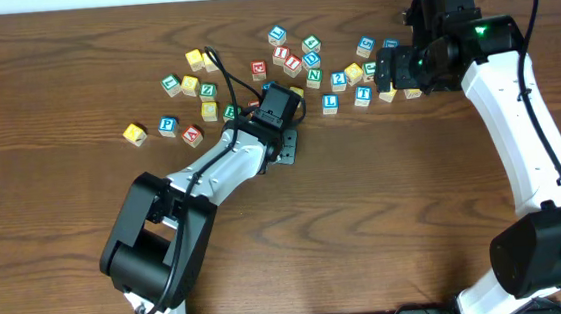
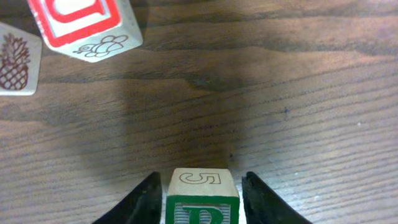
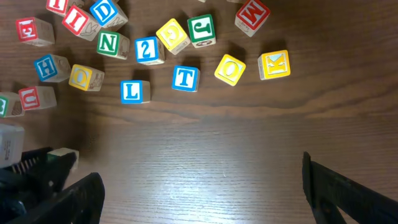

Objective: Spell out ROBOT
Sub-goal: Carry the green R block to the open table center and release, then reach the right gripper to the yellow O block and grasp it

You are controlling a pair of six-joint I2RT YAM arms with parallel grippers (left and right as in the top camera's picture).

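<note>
Green-lettered block (image 2: pixel 202 208) is being released from my left pincer (image 2: pixel 202 179) onto the tabletop (image 2: pixel 298 93) near the pile (image 1: pixel 293 64), seemingly the opening letter; my right pincer (image 3: pixel 202 186) hangs spread wide

Dark wooden table (image 1: pixel 386 219) carries scattered letter blocks (image 1: pixel 329 103) across its far half

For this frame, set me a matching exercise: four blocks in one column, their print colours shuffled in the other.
Things:
1. M block
2. T block
3. K block
4. block in the left gripper

Colours:
A. green
B. yellow
C. red
D. blue

Pairs: 1-C, 2-D, 3-B, 4-A.
</note>
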